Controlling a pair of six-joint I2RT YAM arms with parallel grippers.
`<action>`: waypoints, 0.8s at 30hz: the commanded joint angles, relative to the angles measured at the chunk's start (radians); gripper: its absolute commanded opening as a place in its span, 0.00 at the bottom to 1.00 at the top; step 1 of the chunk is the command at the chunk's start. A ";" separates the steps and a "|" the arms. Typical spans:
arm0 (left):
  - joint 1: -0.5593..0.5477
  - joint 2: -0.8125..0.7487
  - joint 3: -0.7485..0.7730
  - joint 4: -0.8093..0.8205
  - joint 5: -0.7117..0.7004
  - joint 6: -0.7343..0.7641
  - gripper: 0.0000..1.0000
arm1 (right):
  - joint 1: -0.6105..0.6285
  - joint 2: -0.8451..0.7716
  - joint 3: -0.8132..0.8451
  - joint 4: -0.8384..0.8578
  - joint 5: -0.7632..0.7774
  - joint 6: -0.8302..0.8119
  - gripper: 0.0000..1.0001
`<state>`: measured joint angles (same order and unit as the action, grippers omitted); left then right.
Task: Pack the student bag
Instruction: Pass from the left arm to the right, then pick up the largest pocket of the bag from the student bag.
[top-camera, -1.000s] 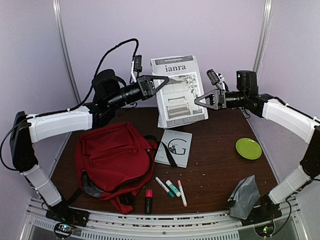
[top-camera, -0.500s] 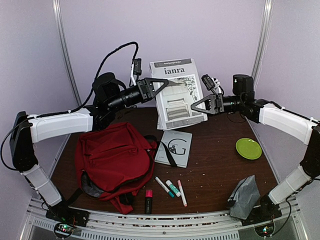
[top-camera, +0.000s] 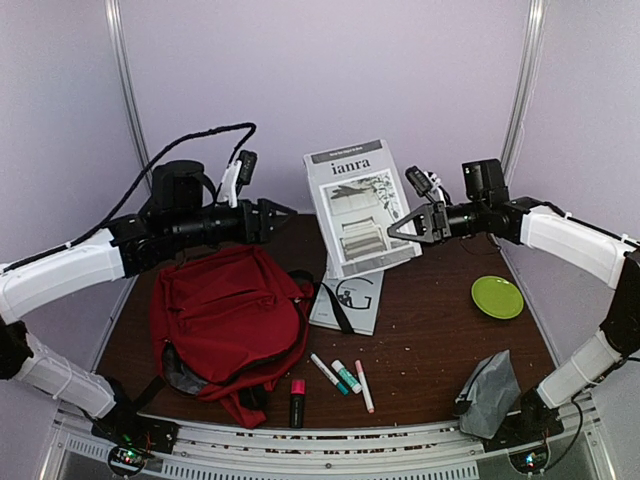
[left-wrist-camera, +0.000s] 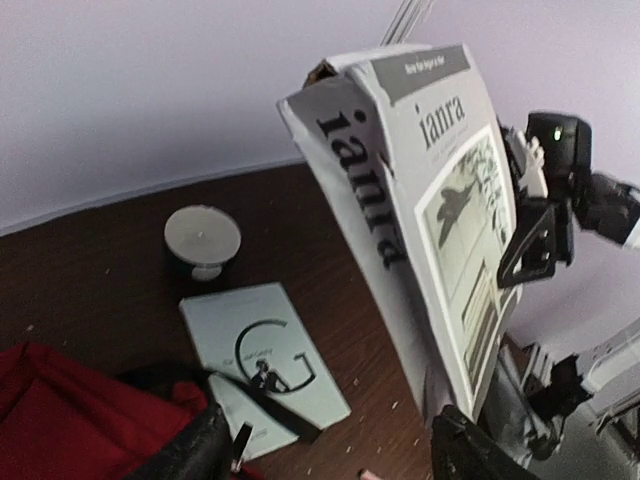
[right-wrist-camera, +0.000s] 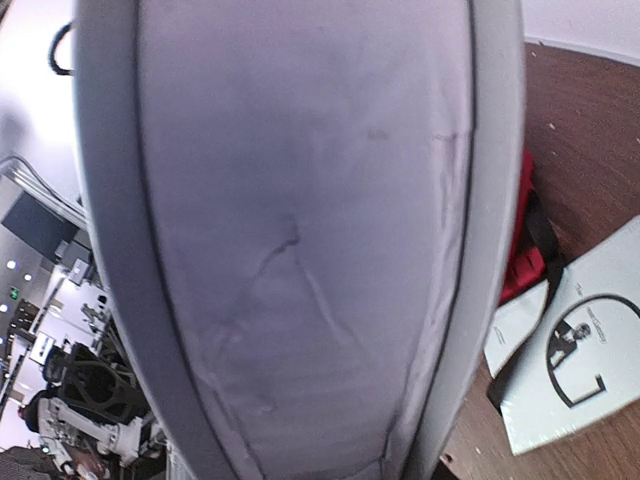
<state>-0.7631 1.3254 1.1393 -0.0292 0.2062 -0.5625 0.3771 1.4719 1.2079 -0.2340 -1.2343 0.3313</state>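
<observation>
1. Student bag (top-camera: 230, 315): lies on the counter (top-camera: 430, 345), left of centre; its contents are hidden from you.
2. Magazine (top-camera: 358, 205): held aloft by the right claw (top-camera: 393, 228), clamped on its edge; the left claw (top-camera: 284, 211) gapes wide, apart from it.
3. Notebook (top-camera: 347, 297), markers (top-camera: 346, 377): unpacked beside the bag; judge packing barely begun.

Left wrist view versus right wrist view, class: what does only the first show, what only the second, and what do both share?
Left wrist only: the ianra booklet, printed cover showing, the right gripper pinching its edge, a white round object. Right wrist only: the booklet's grey back, filling the frame. Both: the G notebook, the student bag, the table.
</observation>
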 joint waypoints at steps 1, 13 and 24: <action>-0.081 -0.114 -0.078 -0.425 -0.182 0.271 0.72 | -0.012 -0.035 0.051 -0.429 0.104 -0.414 0.26; -0.583 -0.145 -0.146 -0.638 -0.642 0.221 0.98 | -0.054 -0.065 0.001 -0.755 0.212 -0.686 0.25; -0.736 0.125 -0.060 -0.851 -0.982 0.079 0.95 | -0.063 -0.120 -0.078 -0.728 0.271 -0.705 0.25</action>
<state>-1.4979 1.4311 1.0584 -0.8219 -0.6037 -0.4217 0.3264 1.3926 1.1530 -0.9710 -1.0016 -0.3397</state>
